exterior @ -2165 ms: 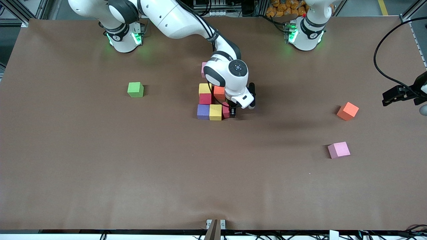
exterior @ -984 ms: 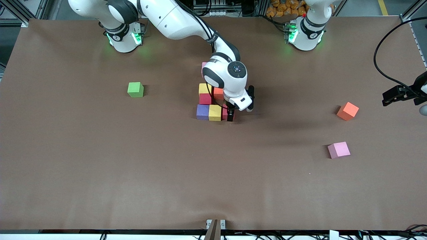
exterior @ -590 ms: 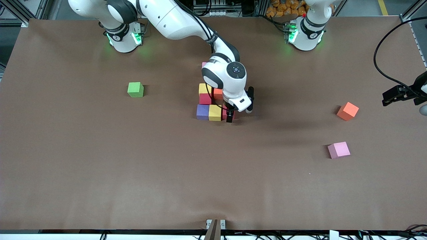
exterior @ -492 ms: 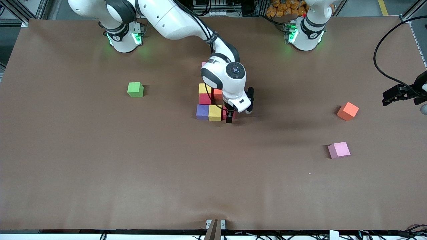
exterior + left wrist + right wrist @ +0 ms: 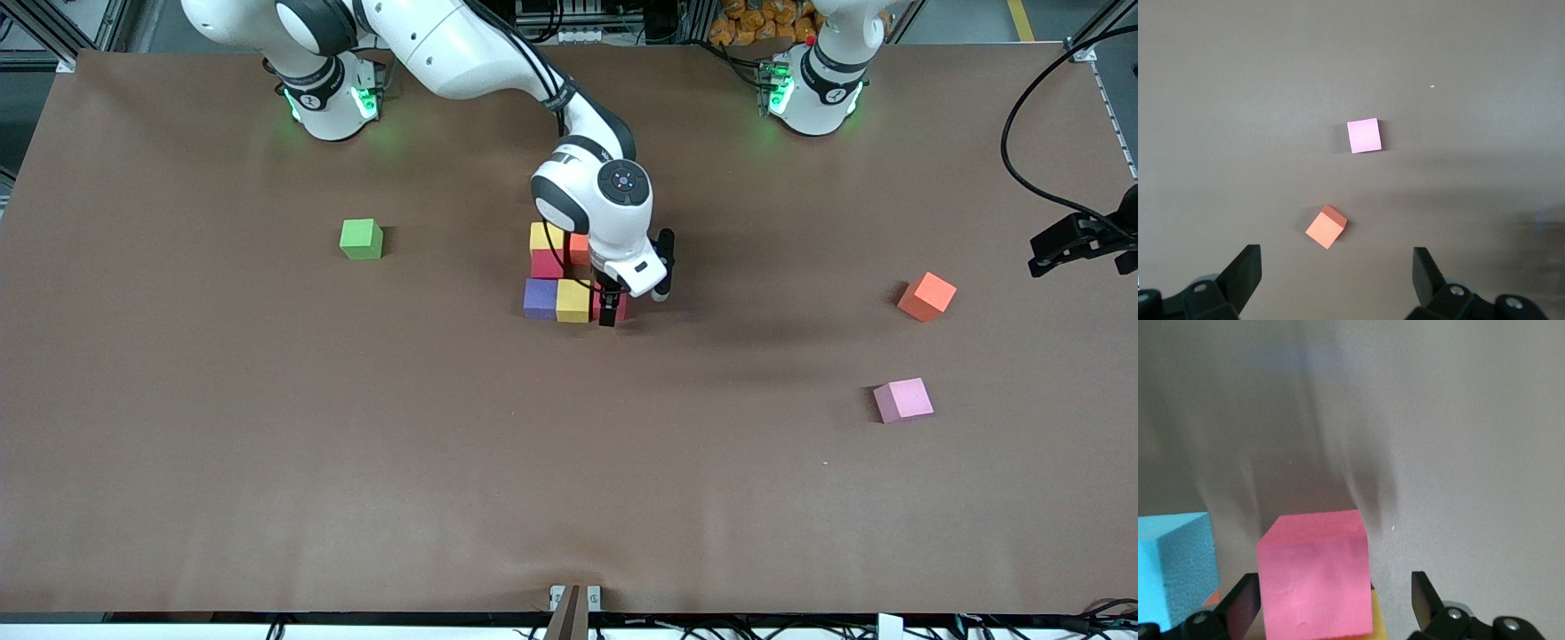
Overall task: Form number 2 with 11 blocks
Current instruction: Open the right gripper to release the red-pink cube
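Number 2 (image 5: pixel 569 271) upper rows hidden under right arm, left gripper (image 5: pixel 1080 242) cut by frame edge

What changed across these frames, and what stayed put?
The right gripper eased slightly toward the front camera at the red block ending the figure's nearest row, jaws open. The left gripper drifted a little toward the table's edge. The loose green, orange and pink blocks stayed.
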### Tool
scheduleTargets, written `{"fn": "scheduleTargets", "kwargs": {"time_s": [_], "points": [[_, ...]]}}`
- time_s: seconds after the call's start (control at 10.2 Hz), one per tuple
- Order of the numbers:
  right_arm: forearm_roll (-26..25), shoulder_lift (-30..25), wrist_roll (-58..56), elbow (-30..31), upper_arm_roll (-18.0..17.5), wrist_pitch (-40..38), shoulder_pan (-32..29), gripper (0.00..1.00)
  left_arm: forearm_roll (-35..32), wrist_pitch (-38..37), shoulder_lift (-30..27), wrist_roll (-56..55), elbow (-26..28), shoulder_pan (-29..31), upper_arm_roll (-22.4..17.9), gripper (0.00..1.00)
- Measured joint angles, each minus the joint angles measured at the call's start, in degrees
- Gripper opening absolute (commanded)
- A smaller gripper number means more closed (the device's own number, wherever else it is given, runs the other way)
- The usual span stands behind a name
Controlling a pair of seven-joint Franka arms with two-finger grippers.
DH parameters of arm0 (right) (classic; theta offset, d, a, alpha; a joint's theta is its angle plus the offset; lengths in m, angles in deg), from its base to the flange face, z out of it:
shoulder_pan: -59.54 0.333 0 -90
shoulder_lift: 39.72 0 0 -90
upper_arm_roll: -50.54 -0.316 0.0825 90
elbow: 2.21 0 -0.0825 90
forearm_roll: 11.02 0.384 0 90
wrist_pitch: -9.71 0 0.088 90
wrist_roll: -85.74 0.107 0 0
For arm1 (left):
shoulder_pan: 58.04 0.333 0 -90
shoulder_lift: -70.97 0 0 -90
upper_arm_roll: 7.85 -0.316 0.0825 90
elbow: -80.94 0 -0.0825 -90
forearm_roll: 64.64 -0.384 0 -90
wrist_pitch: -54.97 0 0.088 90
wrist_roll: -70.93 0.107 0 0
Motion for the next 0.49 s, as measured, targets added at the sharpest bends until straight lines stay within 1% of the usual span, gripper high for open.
{"fn": "scheduleTargets", "kwargs": {"time_s": [0.2,0.39,0.49], "points": [[0.00,-1.97,0.00,1.95,0.02,-0.01,-0.31,1.00,1.82,-0.56,-0.09,0.00,-0.22,-0.86,-0.54,1.00],[0.05,-5.89,0.11,5.02,-0.15,-0.10,-2.07,1.00,2.71,-2.01,-0.17,0.00,-1.08,-5.31,-5.27,1.00],[0.06,-8.57,0.23,6.86,-0.54,-0.47,-3.47,1.00,2.74,-2.53,-0.29,0.00,-1.44,-6.87,-6.50,1.00]]}}
